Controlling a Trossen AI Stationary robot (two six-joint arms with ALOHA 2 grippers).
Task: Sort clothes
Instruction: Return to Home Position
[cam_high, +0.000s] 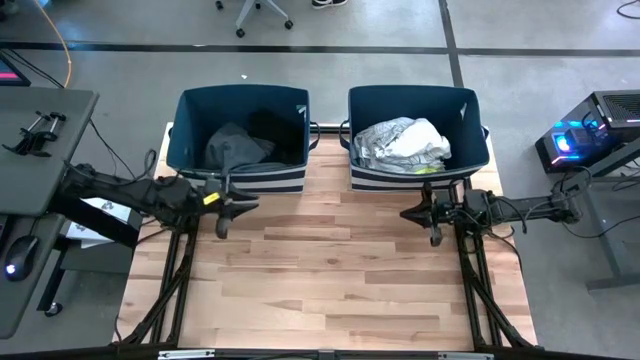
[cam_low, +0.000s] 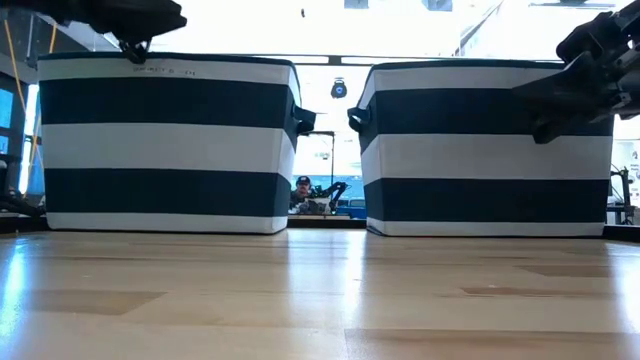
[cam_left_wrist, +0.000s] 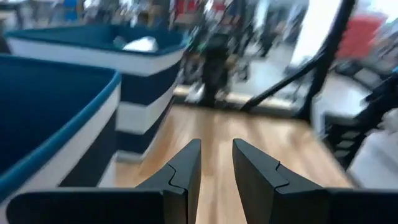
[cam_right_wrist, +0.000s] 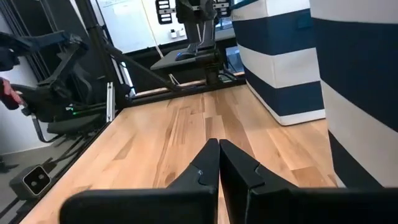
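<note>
Dark grey and black clothes (cam_high: 243, 143) lie in the left navy bin (cam_high: 240, 100). White, light grey patterned and a bit of neon yellow clothes (cam_high: 404, 145) lie in the right navy bin (cam_high: 418, 98). My left gripper (cam_high: 250, 206) hovers over the table just in front of the left bin, a little open and empty; its own wrist view (cam_left_wrist: 217, 163) shows the gap. My right gripper (cam_high: 408, 213) hovers in front of the right bin, shut and empty, as its wrist view (cam_right_wrist: 219, 155) shows.
The two striped bins (cam_low: 165, 140) (cam_low: 488, 145) stand side by side at the table's far edge. Bare wooden tabletop (cam_high: 330, 280) stretches in front of them. A desk with a mouse (cam_high: 20, 255) is off the left side, electronics (cam_high: 575, 140) off the right.
</note>
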